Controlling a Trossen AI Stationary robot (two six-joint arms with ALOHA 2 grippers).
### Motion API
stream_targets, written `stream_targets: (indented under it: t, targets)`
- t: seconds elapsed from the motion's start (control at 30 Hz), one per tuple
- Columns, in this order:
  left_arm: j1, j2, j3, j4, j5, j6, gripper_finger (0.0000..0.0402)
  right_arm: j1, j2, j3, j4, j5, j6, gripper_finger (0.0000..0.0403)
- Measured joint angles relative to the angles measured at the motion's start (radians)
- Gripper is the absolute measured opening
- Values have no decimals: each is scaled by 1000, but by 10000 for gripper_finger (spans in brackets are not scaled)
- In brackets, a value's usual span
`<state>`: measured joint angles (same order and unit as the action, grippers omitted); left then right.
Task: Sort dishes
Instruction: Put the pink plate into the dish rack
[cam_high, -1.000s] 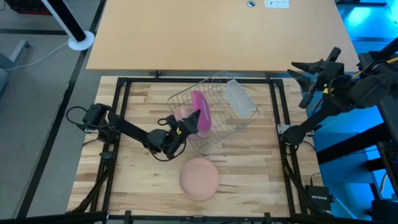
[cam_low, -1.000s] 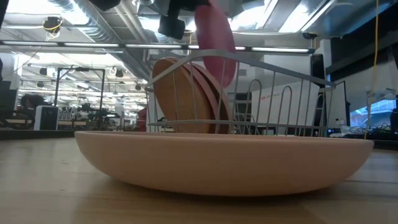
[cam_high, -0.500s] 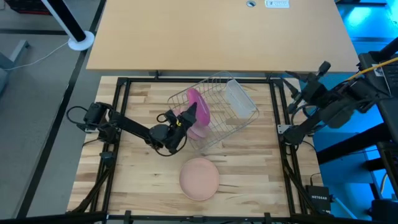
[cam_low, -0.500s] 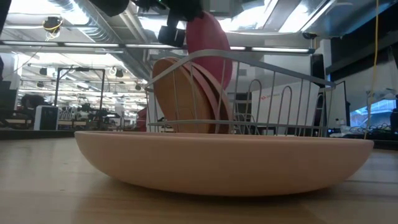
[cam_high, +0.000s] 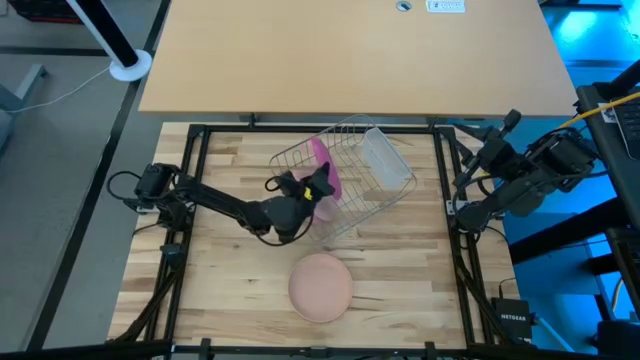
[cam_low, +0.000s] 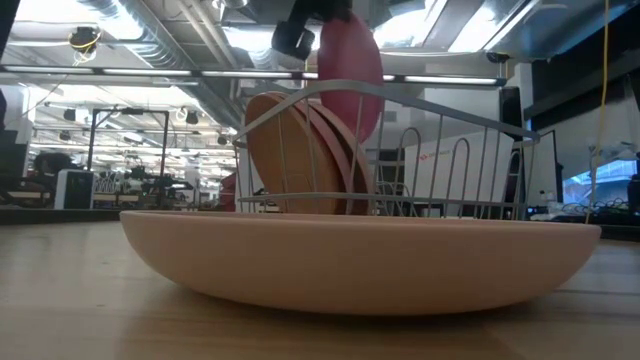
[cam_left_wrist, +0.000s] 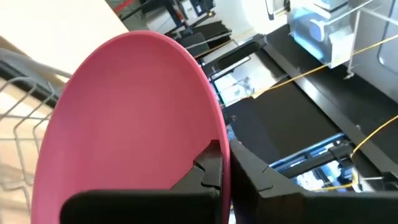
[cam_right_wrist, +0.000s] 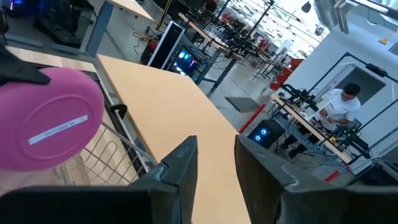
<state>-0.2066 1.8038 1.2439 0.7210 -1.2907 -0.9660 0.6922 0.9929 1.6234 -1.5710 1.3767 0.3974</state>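
My left gripper (cam_high: 308, 188) is shut on a magenta-pink plate (cam_high: 322, 170), which stands on edge over the silver wire rack (cam_high: 395, 192). In the low view the plate (cam_low: 350, 75) hangs above a tan-brown plate (cam_low: 285, 150) that stands on edge inside the rack (cam_low: 470, 150). A pale peach plate (cam_high: 320, 287) lies flat on the table nearer the front edge. My right gripper (cam_right_wrist: 217, 162) is raised at the table's right edge, open, with nothing between its fingers. My left gripper pinches the magenta plate's rim (cam_left_wrist: 219, 134) between its two fingers, one finger (cam_left_wrist: 210, 169) on the plate's face and the other behind it. The fingers come roughly level from the table's left and near side. The plate stays upright on edge, and its lower edge (cam_low: 352, 130) dips behind the rack's top wire.
A clear plastic container (cam_high: 385, 160) lies in the rack's right half. Black frame rails (cam_high: 195, 190) run along the table's sides. A light wooden table top (cam_high: 350, 60) lies beyond the far edge. A person (cam_right_wrist: 339, 106) sits in the room behind.
My left gripper has carried the magenta plate toward the far edge and a little right, over the rack, while turning its wrist. The plate stays on edge. My right arm has sunk and folded down at the table's right edge.
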Motion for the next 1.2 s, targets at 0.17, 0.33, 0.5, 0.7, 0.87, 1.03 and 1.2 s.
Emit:
stream_targets:
  t: [0.17,0.33,0.5,0.7,0.87,1.03,1.2]
  targets:
    - [0,21,4,-77,0,-148,0,0,-3,-12,0,-8,3,111]
    - [12,61,3,-84,-5,-199,0,0,-2,-16,1,-9,3,111]
    - [37,68,4,-84,-5,-236,0,0,-3,-16,0,-8,2,111]
    - [54,69,4,-83,28,-239,0,0,-3,-16,0,-8,2,111]
    - [54,69,4,-91,31,-231,0,0,-2,-16,0,-9,-1,111]
    - [54,69,4,-128,31,-241,0,0,-3,-16,0,-8,-1,111]
    - [55,70,4,-143,31,-246,0,0,-3,-16,0,-8,-1,111]
